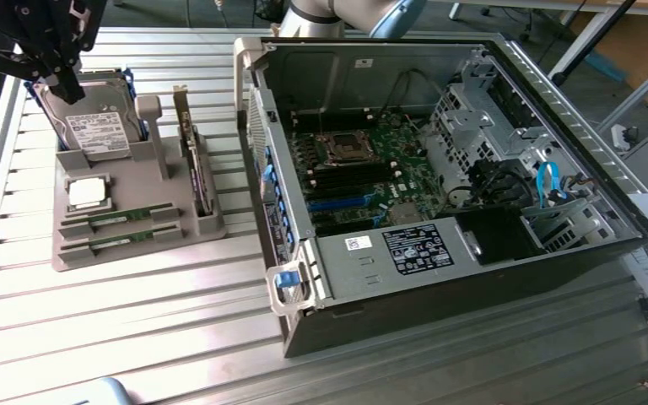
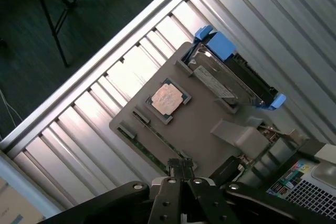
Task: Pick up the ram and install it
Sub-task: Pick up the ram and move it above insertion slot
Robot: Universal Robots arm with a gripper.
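A slatted metal table (image 1: 132,337) carried an open computer case (image 1: 336,325) and, toward the exterior view's left, a grey tray (image 1: 99,261) holding a hard drive (image 1: 97,126), an upright card (image 1: 197,169) and a processor (image 1: 88,192). The ram (image 1: 118,221), two green sticks, lay side by side in tray slots just beside the processor. The claw (image 1: 67,91) hung over the tray near the hard drive, fingers together, holding nothing.
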